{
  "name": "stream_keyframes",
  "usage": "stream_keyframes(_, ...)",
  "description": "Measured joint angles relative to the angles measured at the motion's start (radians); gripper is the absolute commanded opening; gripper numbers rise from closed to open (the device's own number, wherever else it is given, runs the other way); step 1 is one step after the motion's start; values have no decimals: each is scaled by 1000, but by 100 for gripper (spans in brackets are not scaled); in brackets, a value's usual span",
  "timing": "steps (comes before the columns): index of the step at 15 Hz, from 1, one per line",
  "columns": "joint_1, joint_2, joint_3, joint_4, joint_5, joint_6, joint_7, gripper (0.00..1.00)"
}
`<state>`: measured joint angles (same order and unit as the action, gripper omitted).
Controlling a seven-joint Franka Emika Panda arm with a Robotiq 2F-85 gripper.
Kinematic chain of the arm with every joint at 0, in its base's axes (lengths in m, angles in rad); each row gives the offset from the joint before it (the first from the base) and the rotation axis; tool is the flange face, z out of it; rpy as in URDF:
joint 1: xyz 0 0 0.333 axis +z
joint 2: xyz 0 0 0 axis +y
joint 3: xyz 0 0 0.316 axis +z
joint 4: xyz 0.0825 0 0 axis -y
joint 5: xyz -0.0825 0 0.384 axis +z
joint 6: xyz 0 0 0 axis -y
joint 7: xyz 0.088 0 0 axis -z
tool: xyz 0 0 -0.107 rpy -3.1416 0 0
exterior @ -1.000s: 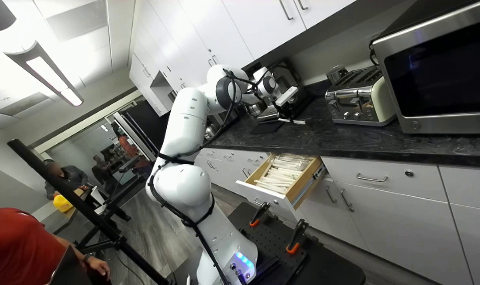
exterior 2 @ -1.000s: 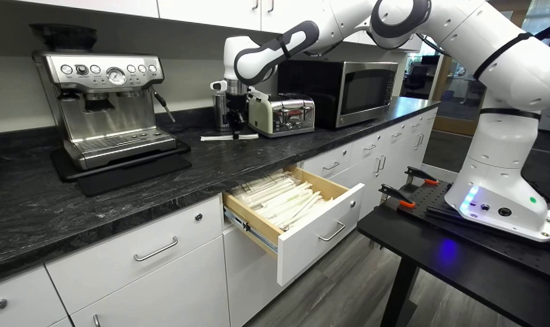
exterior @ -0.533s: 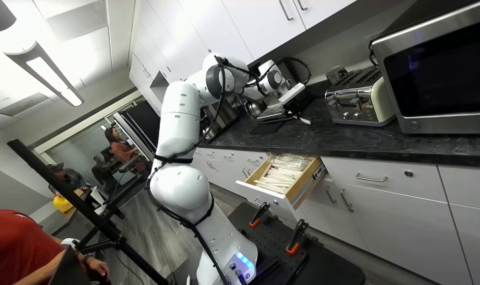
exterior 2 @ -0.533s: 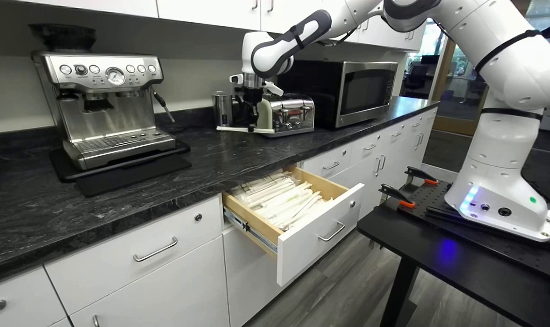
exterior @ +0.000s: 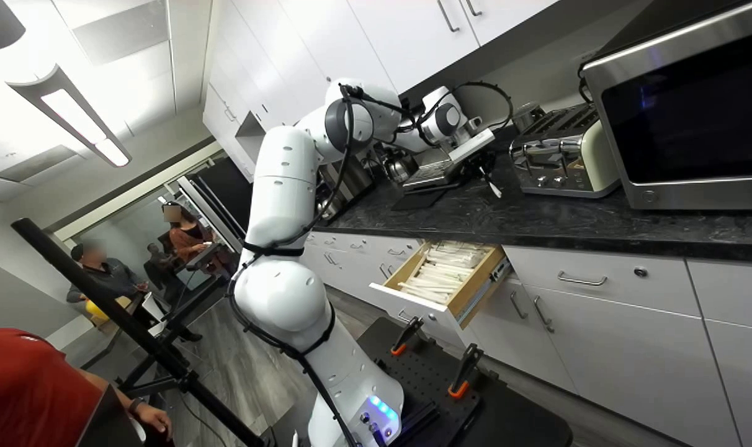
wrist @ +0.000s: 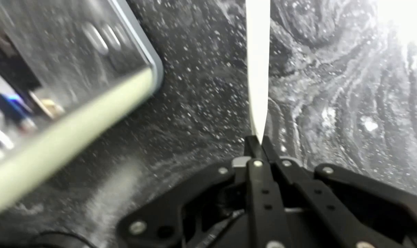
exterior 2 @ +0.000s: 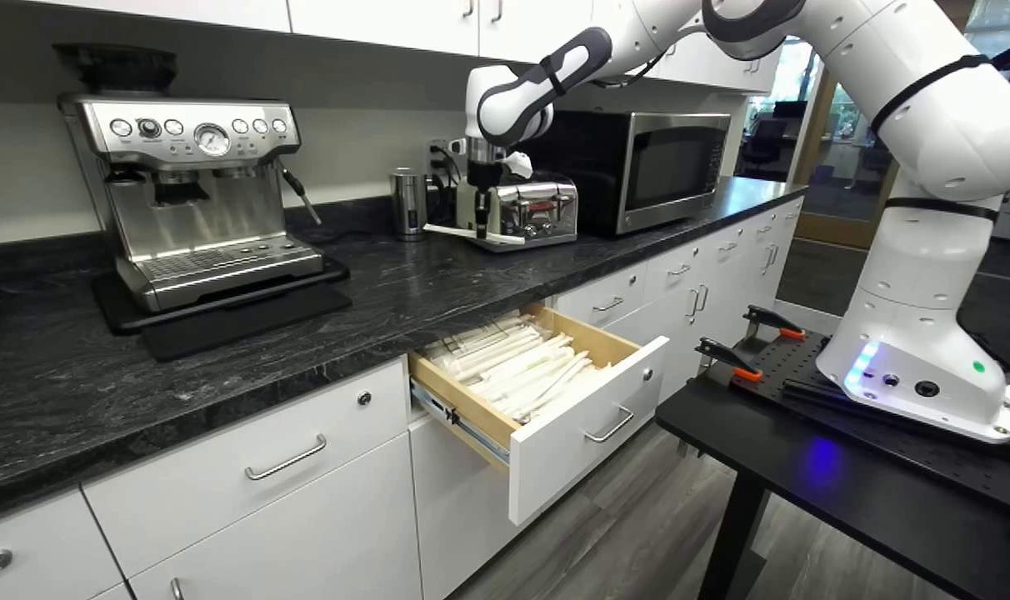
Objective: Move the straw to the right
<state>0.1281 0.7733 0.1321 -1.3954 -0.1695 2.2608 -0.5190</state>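
Note:
A white wrapped straw point(exterior 2: 505, 239) is pinched near its middle by my gripper point(exterior 2: 482, 233), low over the dark counter in front of the toaster. Its far end tilts slightly up in this exterior view. In an exterior view its white end point(exterior: 496, 190) sticks out below the gripper point(exterior: 484, 172). In the wrist view the straw point(wrist: 258, 62) runs straight up from between the closed fingertips point(wrist: 258, 143). The part between the fingers and the other end are hidden there. I cannot tell exactly how far the straw is above the counter.
The toaster point(exterior 2: 542, 208) stands right beside the gripper; its pale side point(wrist: 74, 136) is near in the wrist view. A steel jug point(exterior 2: 408, 204), coffee machine point(exterior 2: 213, 200) and microwave point(exterior 2: 676, 171) stand along the counter point(exterior 2: 305, 350). An open drawer point(exterior 2: 592, 433) holding several straws juts out below.
My gripper has carried the straw rightward along the counter, from beside the jug to in front of the toaster, as seen in an exterior view. The straw has turned and tilted somewhat.

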Motion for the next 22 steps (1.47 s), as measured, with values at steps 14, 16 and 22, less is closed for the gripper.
stream_keyframes(14,15,-5,-55,-50,18,7,447,0)
stream_keyframes(16,20,-27,-47,-75,26,-3,447,28)
stream_keyframes(22,26,-77,-44,-126,38,-15,447,72)
